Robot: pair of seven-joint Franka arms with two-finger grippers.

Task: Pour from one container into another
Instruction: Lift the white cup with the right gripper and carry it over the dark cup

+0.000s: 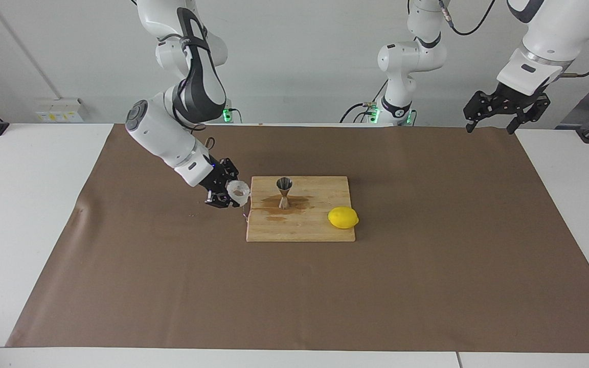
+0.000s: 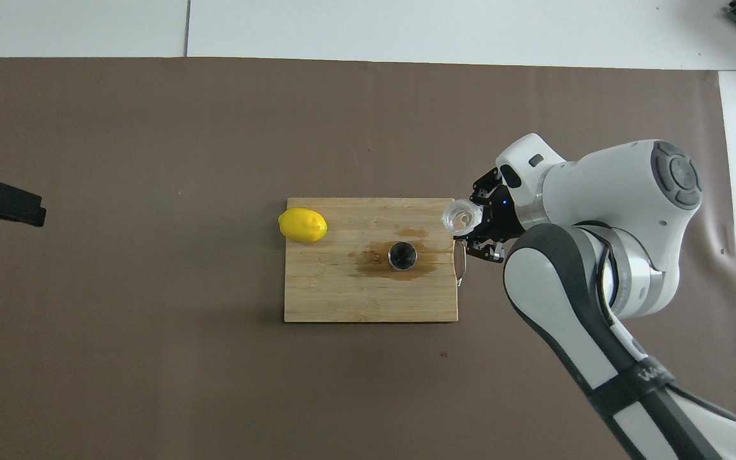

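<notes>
My right gripper point(image 1: 229, 195) point(image 2: 475, 223) is shut on the small ribbed glass cup point(image 1: 238, 191) point(image 2: 460, 216). It holds the cup well above the wooden board's point(image 1: 299, 229) point(image 2: 342, 300) edge at the right arm's end, by the metal handle. The cup is tilted, with its mouth showing toward the facing camera. The steel jigger point(image 1: 284, 192) point(image 2: 402, 255) stands upright on the board, on a brown wet stain, a short way from the cup. My left gripper point(image 1: 492, 128) point(image 2: 1, 203) waits open and raised over the mat's edge at the left arm's end.
A yellow lemon point(image 1: 343, 217) point(image 2: 303, 225) lies on the board's corner toward the left arm's end. The board rests mid-table on a brown mat point(image 1: 427, 286) point(image 2: 151, 351). The right arm's bulky links hang over the mat beside the board.
</notes>
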